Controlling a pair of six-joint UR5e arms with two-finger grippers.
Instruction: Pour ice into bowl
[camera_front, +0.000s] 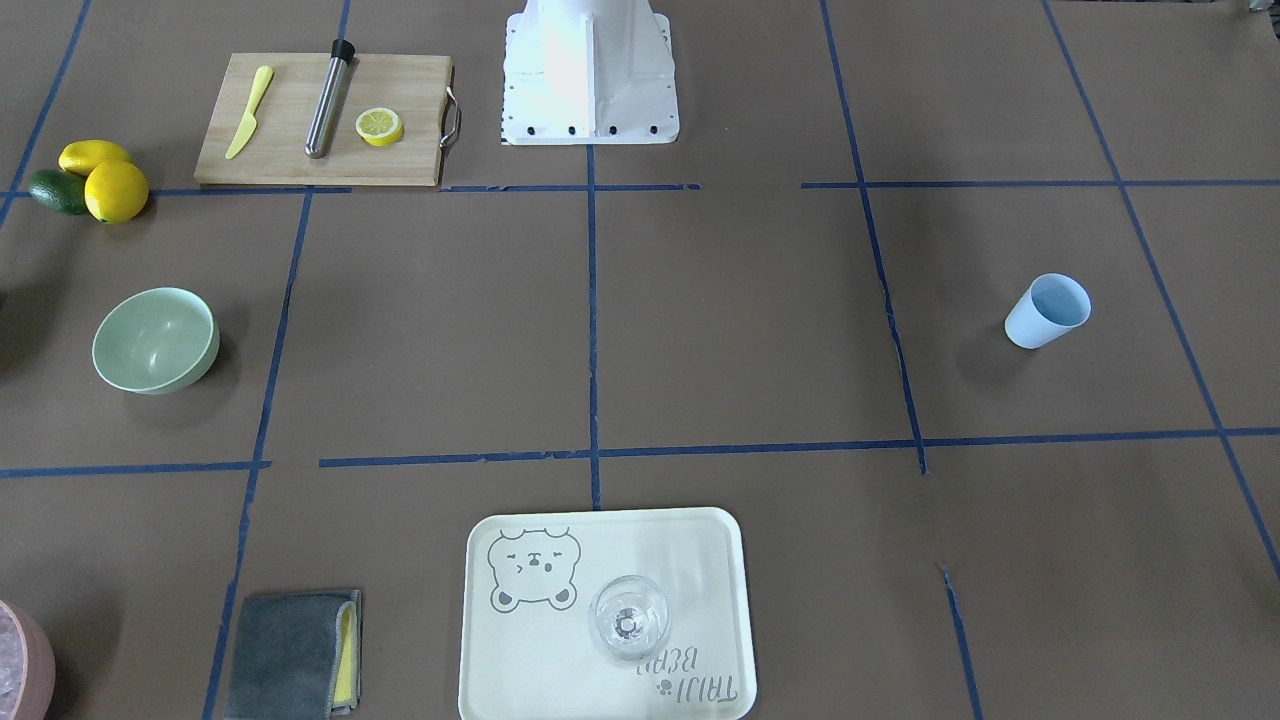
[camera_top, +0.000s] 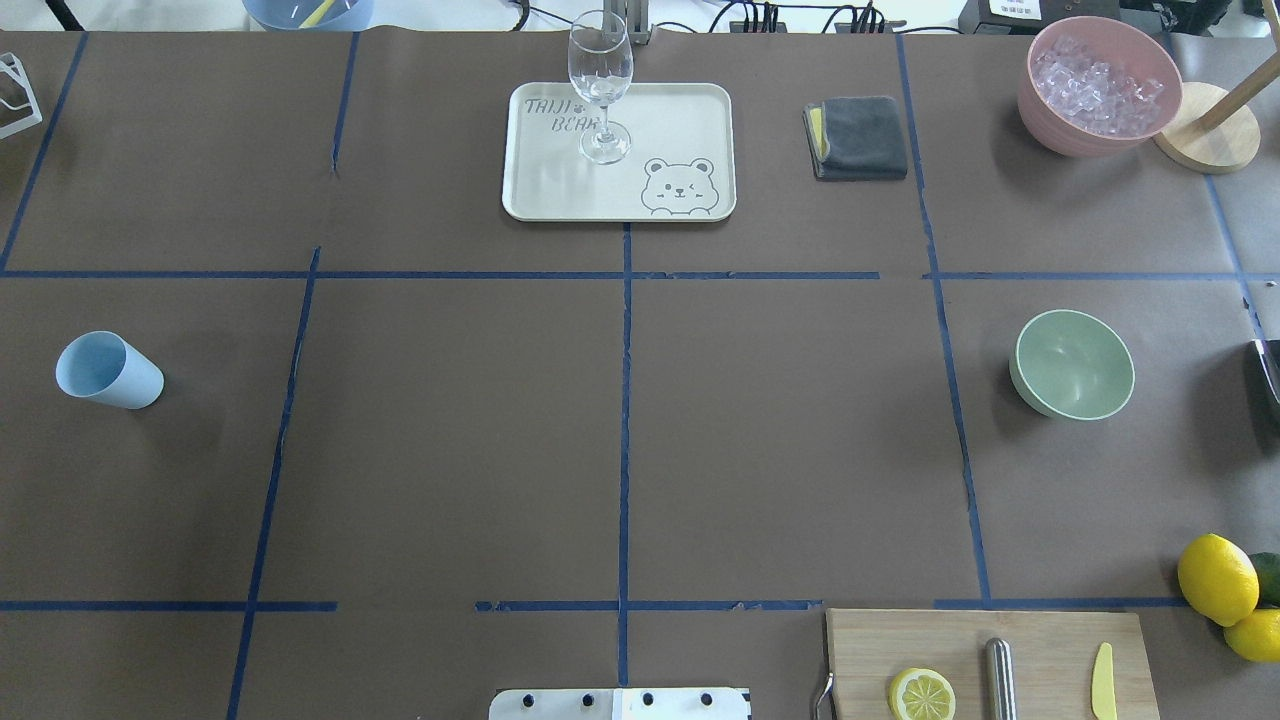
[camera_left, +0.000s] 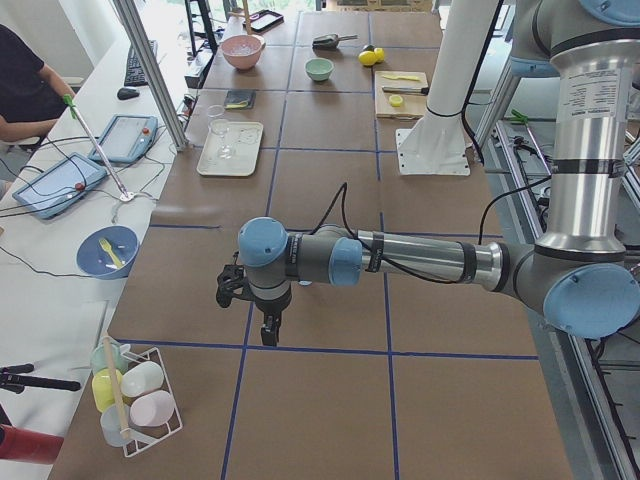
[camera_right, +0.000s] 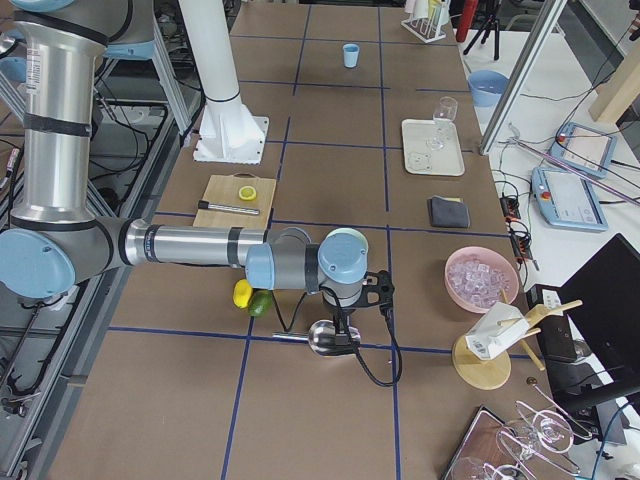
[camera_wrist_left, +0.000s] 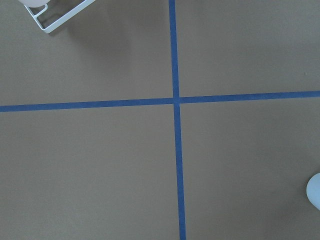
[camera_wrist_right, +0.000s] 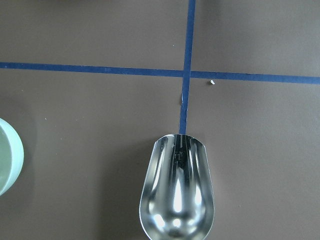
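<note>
Bowl (camera_top: 1072, 365) stands near steel scoop (camera_wrist_right: 176, 190), apart from lemons (camera_top: 1217, 578).

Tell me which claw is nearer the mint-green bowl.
Right. The right claw hangs close beside the bowl, whose rim shows in its wrist view; the left claw is at the opposite end of the table, near the light blue cup.

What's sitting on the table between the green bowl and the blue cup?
Nothing. In the overhead view, the stretch from the bowl to the cup is just bare brown table crossed by blue tape lines.
</note>
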